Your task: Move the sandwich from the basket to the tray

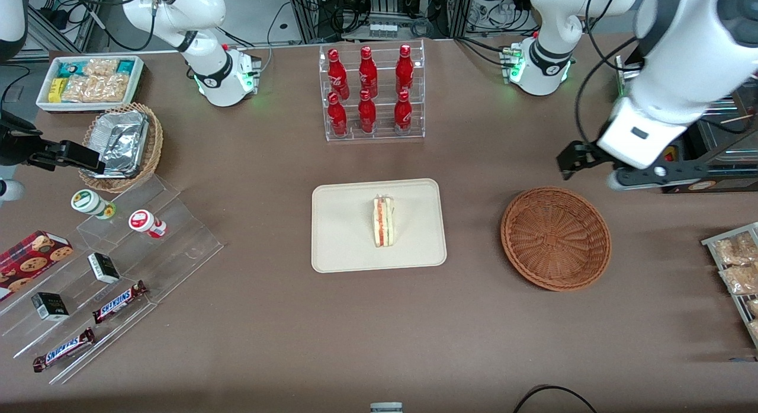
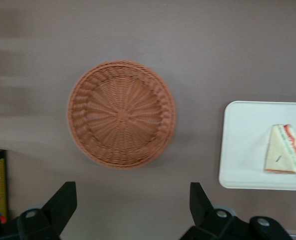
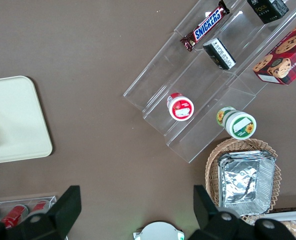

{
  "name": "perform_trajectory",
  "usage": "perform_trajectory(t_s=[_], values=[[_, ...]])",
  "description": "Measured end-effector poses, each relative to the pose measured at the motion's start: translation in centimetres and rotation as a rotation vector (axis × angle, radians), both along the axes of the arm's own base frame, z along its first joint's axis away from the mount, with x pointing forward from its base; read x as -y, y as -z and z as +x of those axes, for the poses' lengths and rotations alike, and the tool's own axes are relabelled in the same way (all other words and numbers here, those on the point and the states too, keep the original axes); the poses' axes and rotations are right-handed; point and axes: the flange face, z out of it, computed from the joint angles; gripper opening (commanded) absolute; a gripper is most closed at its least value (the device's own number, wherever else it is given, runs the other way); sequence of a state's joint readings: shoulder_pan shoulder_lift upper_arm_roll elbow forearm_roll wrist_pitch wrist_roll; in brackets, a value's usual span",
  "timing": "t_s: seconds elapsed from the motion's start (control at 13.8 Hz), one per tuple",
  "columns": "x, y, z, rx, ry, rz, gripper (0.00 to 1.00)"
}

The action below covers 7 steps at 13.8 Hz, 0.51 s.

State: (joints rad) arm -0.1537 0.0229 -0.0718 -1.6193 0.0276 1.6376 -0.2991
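Six red bottles [image 1: 367, 90], two Snickers bars [image 1: 118, 301].

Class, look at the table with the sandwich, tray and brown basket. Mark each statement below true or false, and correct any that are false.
1. The sandwich lies on the tray. True.
2. The basket holds a second sandwich. False: the basket is empty.
3. The gripper is shut on the sandwich. False: it is open and holds nothing, above the table beside the basket and farther from the front camera.
4. Six red bottles stand in a clear rack, farther from the front camera than the tray. True.
5. The tray touches the basket. False: bare table shows between them.
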Motion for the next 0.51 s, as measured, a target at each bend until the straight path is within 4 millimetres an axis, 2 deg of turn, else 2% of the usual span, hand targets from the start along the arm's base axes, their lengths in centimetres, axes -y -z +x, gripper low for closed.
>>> perform_trajectory(t_s=[0.29, 0.51], values=[[-5.3, -0.2, 0.5, -0.017, 0.016, 0.000, 1.00], [-6.7, -0.6, 0.2, -0.025, 0.008, 0.000, 1.00]])
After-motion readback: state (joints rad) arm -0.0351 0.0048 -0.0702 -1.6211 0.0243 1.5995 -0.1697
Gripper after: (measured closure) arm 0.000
